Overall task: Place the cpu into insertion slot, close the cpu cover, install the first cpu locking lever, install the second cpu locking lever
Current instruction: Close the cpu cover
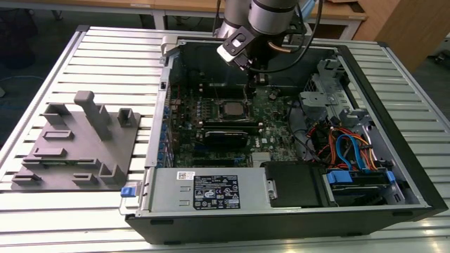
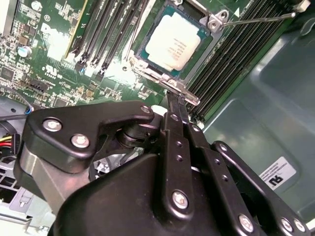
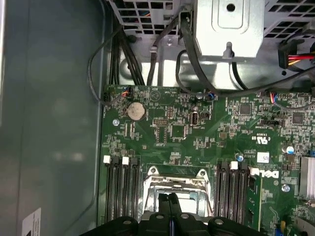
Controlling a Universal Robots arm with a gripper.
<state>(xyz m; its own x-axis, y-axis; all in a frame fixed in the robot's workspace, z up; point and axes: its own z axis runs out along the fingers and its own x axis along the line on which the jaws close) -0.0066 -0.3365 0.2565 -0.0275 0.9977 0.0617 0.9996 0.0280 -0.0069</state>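
1. An open computer case lies on a slatted desk. The green motherboard inside it carries the insertion slot.
2. The cpu sits flat in the insertion slot with its pale metallic face up. In the exterior view it shows as a small grey square within the slot's rim.
3. The cpu cover stands open, and its silvery edge runs along the side of the insertion slot nearest the gripper.
4. The gripper hangs over that edge of the insertion slot. Its jaws are clenched together with no gap between them. The tips reach the silvery edge, but I cannot tell whether they press on it.
5. A thin locking lever juts out from the far corner of the insertion slot, angled away over the board.
6. Long black memory slots flank the insertion slot on both sides.
7. A grey fixture plate rests on the desk well apart from the insertion slot, outside the case toward the exterior view's left.
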